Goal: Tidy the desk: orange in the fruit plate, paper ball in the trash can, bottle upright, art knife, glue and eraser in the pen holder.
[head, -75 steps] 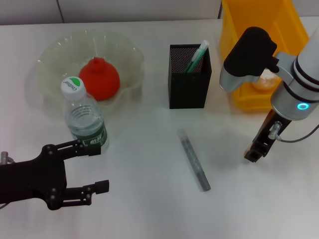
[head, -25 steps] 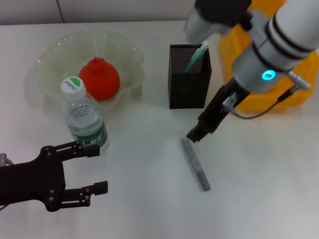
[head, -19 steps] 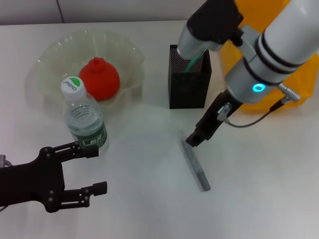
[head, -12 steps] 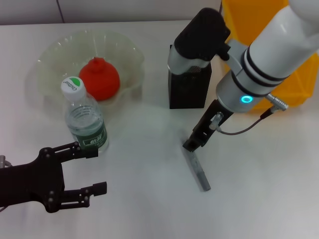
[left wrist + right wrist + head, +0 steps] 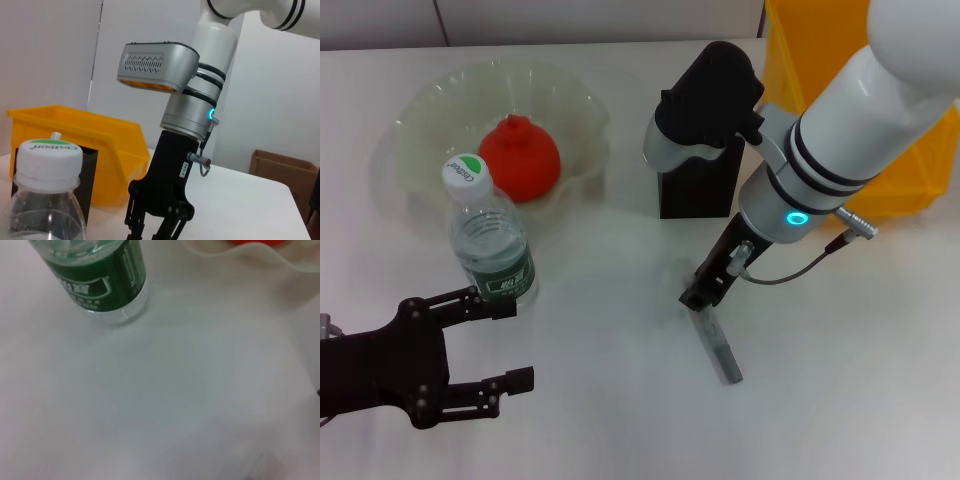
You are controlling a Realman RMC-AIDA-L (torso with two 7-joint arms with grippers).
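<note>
The grey glue stick (image 5: 718, 345) lies on the white table. My right gripper (image 5: 698, 297) is open and sits low over the stick's far end; it also shows in the left wrist view (image 5: 152, 227). The orange (image 5: 520, 158) rests in the pale green fruit plate (image 5: 420, 110). The bottle (image 5: 490, 245) stands upright in front of the plate. My left gripper (image 5: 515, 338) is open and empty just in front of the bottle. My right arm hides most of the black pen holder (image 5: 700, 195) and the art knife. The eraser and paper ball are out of view.
The yellow trash can (image 5: 800, 50) stands at the back right, behind my right arm. The right wrist view shows the bottle (image 5: 100, 280) and the plate's rim (image 5: 260, 252). A cardboard box (image 5: 280, 165) sits beyond the table.
My right arm swung from beside the trash can leftward past the pen holder and came down onto the glue stick's far end. The left arm has stayed still.
</note>
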